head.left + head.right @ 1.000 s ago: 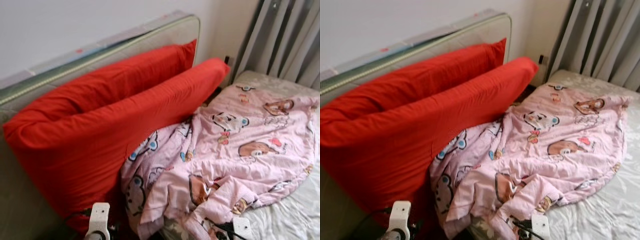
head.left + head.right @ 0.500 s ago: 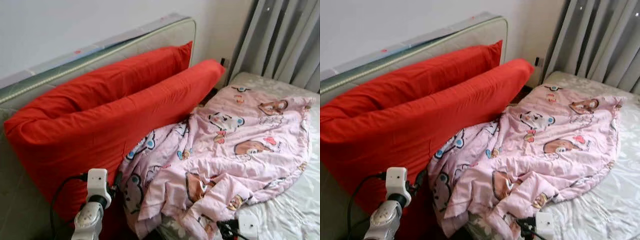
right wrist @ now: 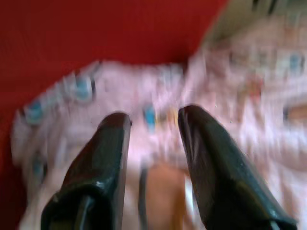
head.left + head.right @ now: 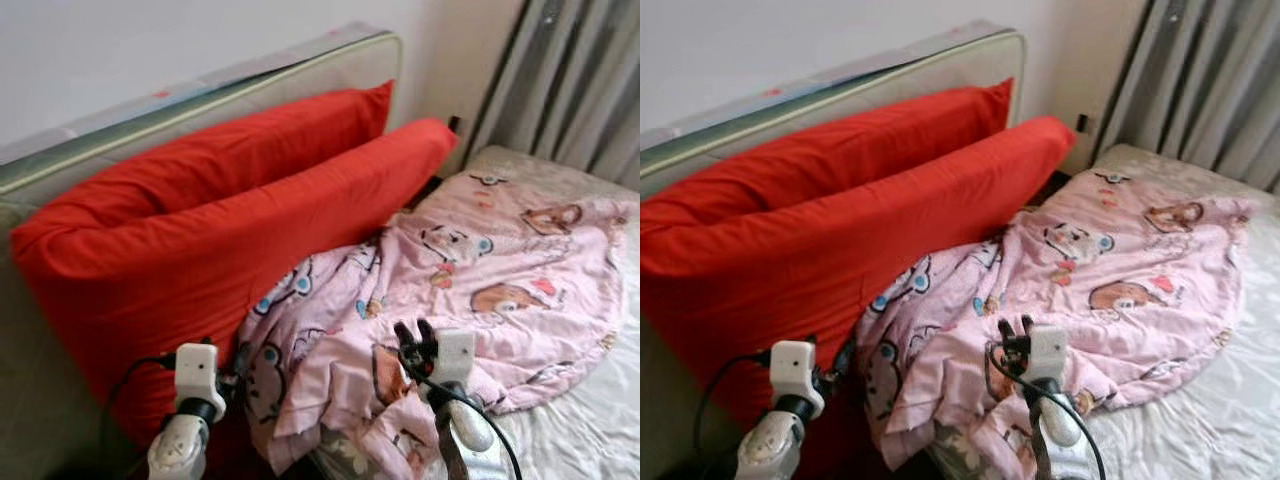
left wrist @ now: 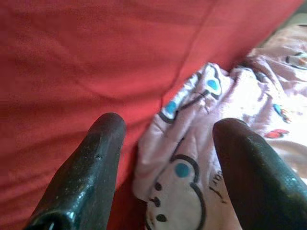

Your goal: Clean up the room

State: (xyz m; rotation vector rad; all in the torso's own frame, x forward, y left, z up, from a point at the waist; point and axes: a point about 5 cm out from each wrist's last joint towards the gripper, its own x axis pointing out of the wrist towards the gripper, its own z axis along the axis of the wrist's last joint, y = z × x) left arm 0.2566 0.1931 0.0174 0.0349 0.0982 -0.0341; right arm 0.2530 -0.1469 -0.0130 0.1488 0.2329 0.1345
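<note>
Grey curtains (image 4: 580,80) hang at the upper right, beside a white wall. One folded red cushion leans on the padded headboard (image 4: 200,95) across the left and centre. A crumpled pink cartoon blanket (image 4: 470,300) lies on the bed (image 4: 590,430) at centre right, its edge touching the red cushion. The left gripper (image 5: 165,143), lower left, has jaws spread near that edge. The right gripper (image 4: 415,335), lower centre, hovers over the blanket, fingers apart, holding nothing.

Left hand (image 5: 165,158) and right hand (image 3: 153,148) raised forward, fingers parted
</note>
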